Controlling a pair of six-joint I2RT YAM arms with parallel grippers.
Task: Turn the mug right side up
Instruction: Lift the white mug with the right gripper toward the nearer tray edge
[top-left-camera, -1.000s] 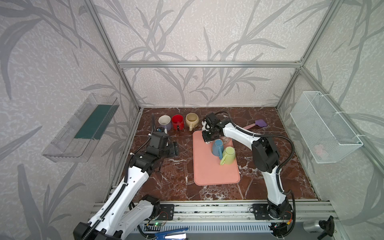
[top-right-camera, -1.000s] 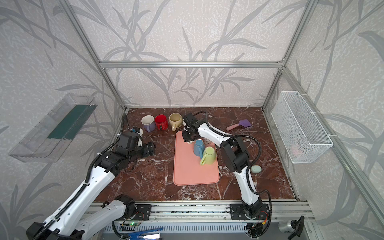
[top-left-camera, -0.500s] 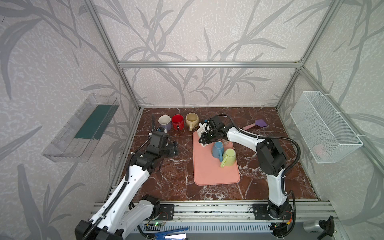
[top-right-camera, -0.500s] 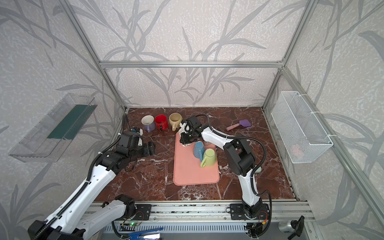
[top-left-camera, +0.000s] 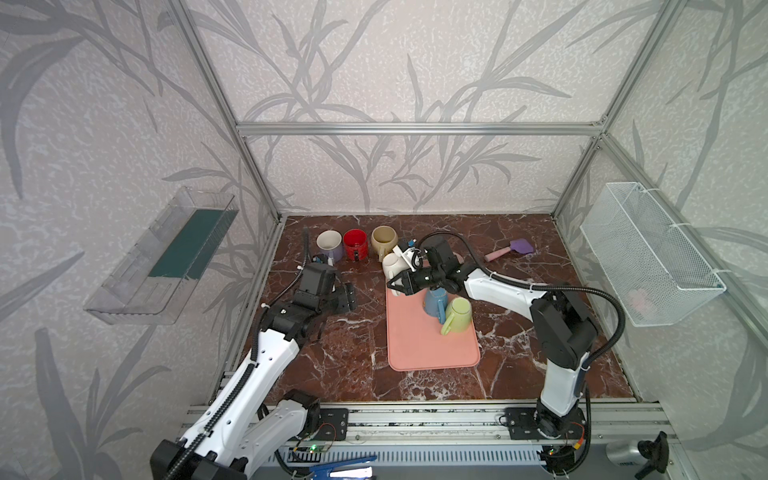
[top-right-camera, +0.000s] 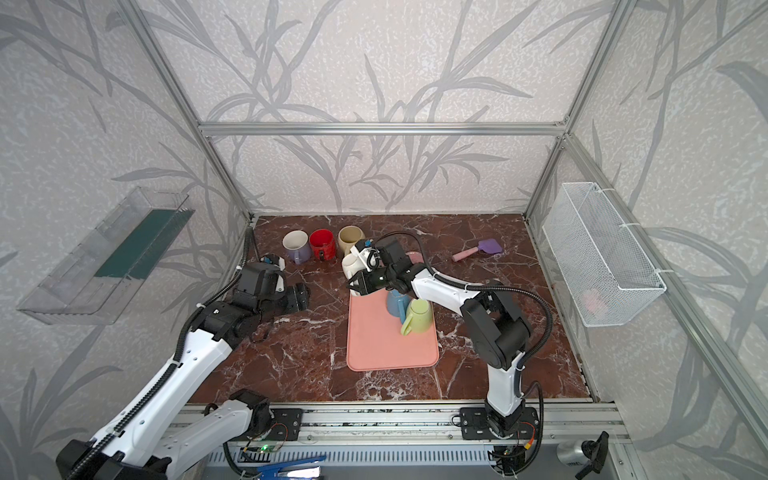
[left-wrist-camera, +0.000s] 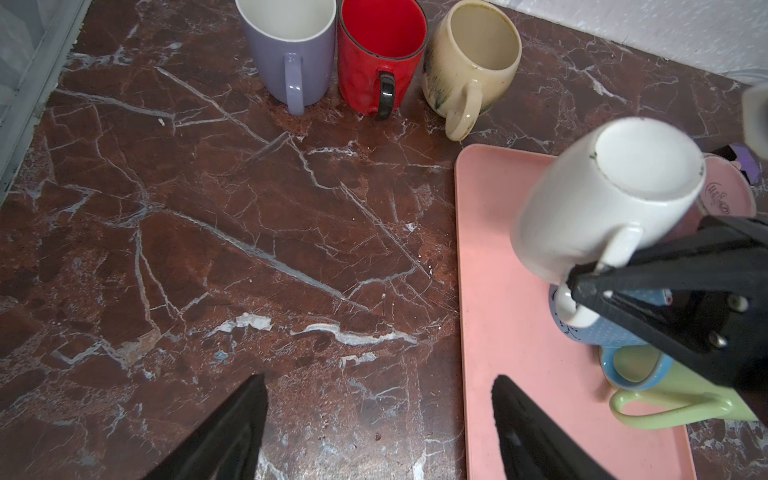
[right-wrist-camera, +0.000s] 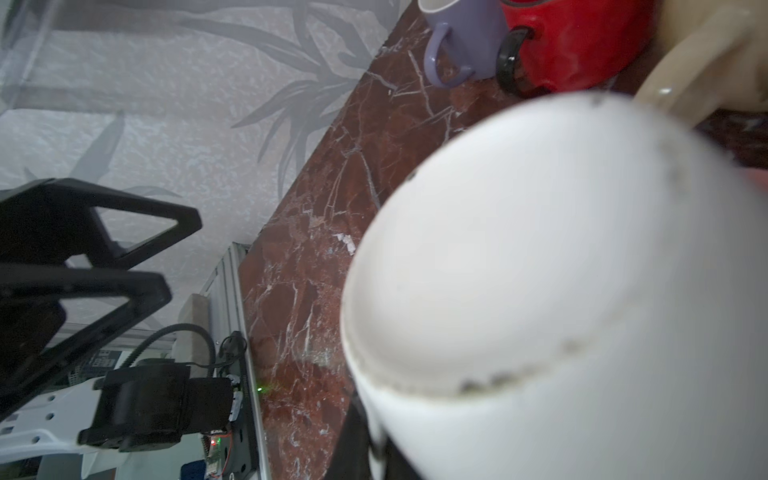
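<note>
A white mug (top-left-camera: 390, 266) (top-right-camera: 350, 266) hangs tilted over the far left corner of the pink mat (top-left-camera: 428, 349) (top-right-camera: 386, 349). Its flat base (left-wrist-camera: 648, 166) points up and its mouth faces down. My right gripper (top-left-camera: 395, 286) (top-right-camera: 356, 287) is shut on the mug's handle (left-wrist-camera: 619, 249). In the right wrist view the mug (right-wrist-camera: 561, 270) fills most of the picture and hides most of the right gripper (right-wrist-camera: 374, 449). My left gripper (top-left-camera: 349, 297) (top-right-camera: 301, 297) (left-wrist-camera: 378, 378) hovers open over the marble left of the mat, holding nothing.
A blue mug (top-left-camera: 434, 301) stands upside down on the mat, with a green mug (top-left-camera: 457, 316) upside down beside it. Lilac (top-left-camera: 330, 245), red (top-left-camera: 355, 244) and beige (top-left-camera: 383, 240) mugs stand upright at the back. A purple spatula (top-left-camera: 511, 249) lies at the back right.
The right gripper has swung forward and slightly left with the white mug, which now shows tilted at the mat's corner. The left arm has stayed where it was.
</note>
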